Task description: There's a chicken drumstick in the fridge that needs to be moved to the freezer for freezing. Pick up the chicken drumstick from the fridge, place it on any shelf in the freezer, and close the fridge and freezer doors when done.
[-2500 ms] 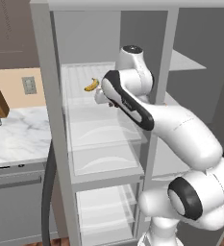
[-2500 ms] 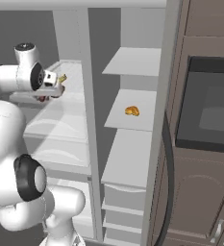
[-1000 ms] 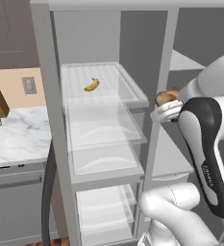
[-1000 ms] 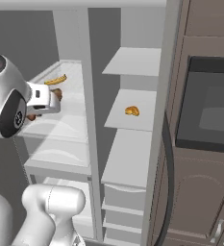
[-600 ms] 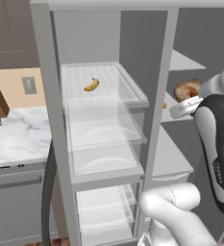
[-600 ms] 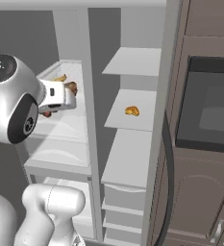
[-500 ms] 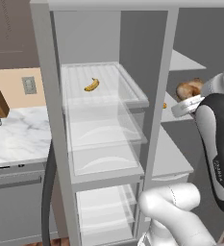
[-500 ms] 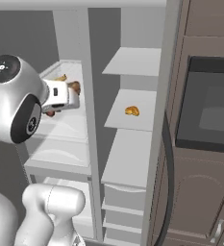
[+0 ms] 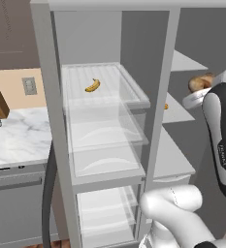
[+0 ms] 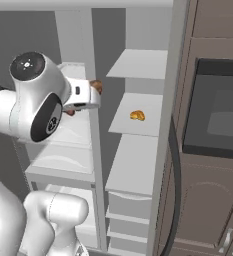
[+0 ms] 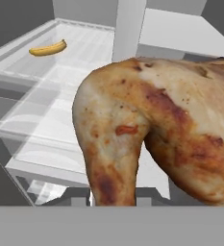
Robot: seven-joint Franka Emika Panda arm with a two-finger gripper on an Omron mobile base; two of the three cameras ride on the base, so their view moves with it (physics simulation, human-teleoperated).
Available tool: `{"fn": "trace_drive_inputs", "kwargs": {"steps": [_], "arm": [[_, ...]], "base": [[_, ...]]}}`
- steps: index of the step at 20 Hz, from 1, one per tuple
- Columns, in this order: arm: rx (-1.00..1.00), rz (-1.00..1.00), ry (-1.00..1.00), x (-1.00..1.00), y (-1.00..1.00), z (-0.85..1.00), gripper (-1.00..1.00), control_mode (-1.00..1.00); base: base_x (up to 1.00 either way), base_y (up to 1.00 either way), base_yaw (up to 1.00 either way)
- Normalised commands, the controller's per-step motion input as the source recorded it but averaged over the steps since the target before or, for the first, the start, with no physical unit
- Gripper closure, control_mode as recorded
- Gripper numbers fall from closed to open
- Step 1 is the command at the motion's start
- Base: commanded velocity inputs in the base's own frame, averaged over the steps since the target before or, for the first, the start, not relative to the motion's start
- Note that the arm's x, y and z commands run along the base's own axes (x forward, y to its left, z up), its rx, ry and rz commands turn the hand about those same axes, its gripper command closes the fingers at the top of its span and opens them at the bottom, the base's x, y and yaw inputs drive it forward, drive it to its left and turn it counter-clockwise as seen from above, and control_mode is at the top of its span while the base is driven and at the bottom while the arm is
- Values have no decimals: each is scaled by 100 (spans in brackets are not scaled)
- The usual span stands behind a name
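I've got the gripper (image 10: 94, 93) clamped on the drumstick (image 11: 156, 139): lumpy, glossy golden-brown skin with dark char spots, held in front of the divider between fridge (image 9: 104, 140) and freezer (image 10: 138, 150). Far left, a smooth yellow banana (image 9: 92, 85) lies on clear glass. Small orange item (image 10: 136, 115) sits on a matte grey freezer shelf (image 10: 130, 127). No readable writing.

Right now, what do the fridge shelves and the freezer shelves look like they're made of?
The fridge shelves look like clear glass or clear plastic: you see through them to the levels below, and the banana lies on the top one. The freezer shelves look like solid matte pale-grey plastic or painted metal: opaque, no shine. The render leaves it open.
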Motion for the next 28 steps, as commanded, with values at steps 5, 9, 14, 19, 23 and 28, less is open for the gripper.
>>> {"fn": "trace_drive_inputs", "kwargs": {"steps": [5, 9, 14, 19, 23, 28], "arm": [[1, 3, 0, 41, -41, 0, 100, -100], [0, 9, -2, 45, -32, 0, 100, -100], [0, 8, -1, 56, -23, 0, 100, -100], [0, 7, 0, 59, -21, 1, 100, -100], [0, 7, 0, 54, -15, 2, 100, -100], [0, 2, 0, 52, -3, 2, 100, -100]], "base": [[0, 0, 0], [0, 0, 0], [0, 0, 0], [0, 0, 0], [0, 0, 0], [0, 0, 0]]}}
